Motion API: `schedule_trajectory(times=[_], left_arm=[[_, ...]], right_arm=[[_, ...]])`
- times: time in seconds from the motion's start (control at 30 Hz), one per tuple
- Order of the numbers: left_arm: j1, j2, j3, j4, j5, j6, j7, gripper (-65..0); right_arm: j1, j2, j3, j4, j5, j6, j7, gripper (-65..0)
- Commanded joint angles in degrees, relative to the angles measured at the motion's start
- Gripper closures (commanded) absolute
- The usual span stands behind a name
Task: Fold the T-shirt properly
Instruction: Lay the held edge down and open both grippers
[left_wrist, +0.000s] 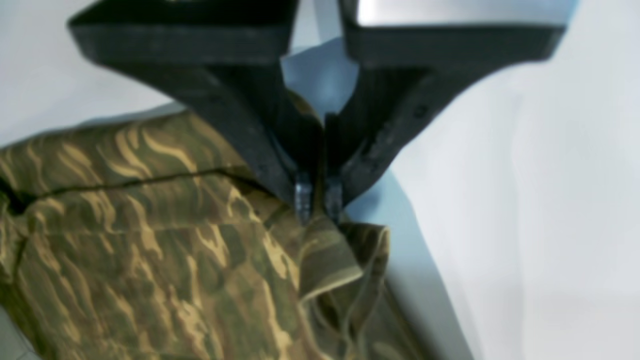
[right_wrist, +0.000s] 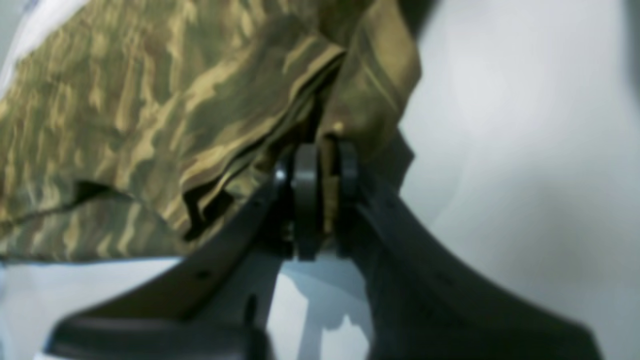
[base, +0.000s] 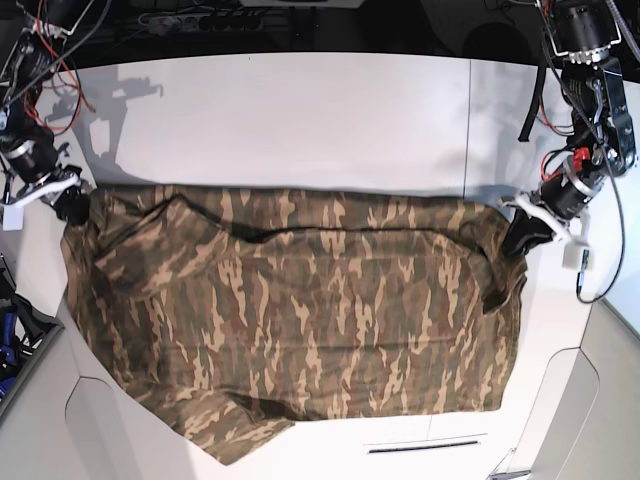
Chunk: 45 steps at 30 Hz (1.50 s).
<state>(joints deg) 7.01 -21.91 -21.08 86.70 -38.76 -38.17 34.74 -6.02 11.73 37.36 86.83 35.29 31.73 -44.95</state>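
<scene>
One T-shirt spread flat on white table, long axis left-right in base view; two grippers: left gripper pinching one upper corner, right gripper clamped on opposite corner

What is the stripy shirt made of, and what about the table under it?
The T-shirt looks like soft, thin cloth, maybe cotton: it wrinkles, folds and droops where the grippers pinch it. The table looks hard, smooth and white with a dull finish, perhaps painted board or plastic; I can't tell which.

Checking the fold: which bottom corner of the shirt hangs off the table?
Neither: the T-shirt stays inside the table edges.
</scene>
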Motion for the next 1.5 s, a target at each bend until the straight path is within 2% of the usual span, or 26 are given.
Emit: schedule_trajectory(times=[0.0, 0.17, 0.37, 0.6, 0.77, 1.0, 1.17, 1.47], left_arm=[[0.0, -1.0, -0.5, 2.6, -1.3, -0.7, -0.8, 0.0], [4.9, -1.0, -2.4, 9.2, -1.3, -0.6, 1.7, 0.0], [9.7, -1.0, -8.7, 11.5, -1.5, -0.7, 1.8, 0.0], [14.8, -0.9, -11.7, 11.5, -7.3, -0.7, 4.9, 0.0], [17.9, -0.9, -11.7, 11.5, -10.7, -1.8, 5.0, 0.0], [20.0, -0.7, -12.0, 11.5, -12.7, -1.8, 5.8, 0.0], [20.3, -0.7, -12.1, 11.6, -16.2, -1.8, 9.9, 0.0], [25.4, -0.6, -14.8, 14.9, -18.9, -1.8, 10.1, 0.0]], right_arm=[[-0.3, 1.0, 0.2, 2.1, 1.7, 0.5, 1.2, 0.0], [-6.2, 0.9, 0.2, 7.2, 3.7, 0.5, 0.8, 0.0], [-10.0, 1.0, 1.5, 9.9, 4.1, 0.5, -1.9, 0.0], [-13.7, 1.0, 5.4, 9.9, 10.4, 1.3, -4.6, 0.0], [-16.0, 1.0, 7.1, 9.9, 13.7, 1.3, -6.4, 0.0], [-17.7, 1.0, 8.5, 9.9, 13.8, 1.3, -8.2, 0.0], [-17.7, 0.9, 10.4, 9.9, 13.8, 1.3, -9.8, 0.0], [-17.7, 1.0, 11.9, 9.9, 13.8, 1.3, -11.3, 0.0]])
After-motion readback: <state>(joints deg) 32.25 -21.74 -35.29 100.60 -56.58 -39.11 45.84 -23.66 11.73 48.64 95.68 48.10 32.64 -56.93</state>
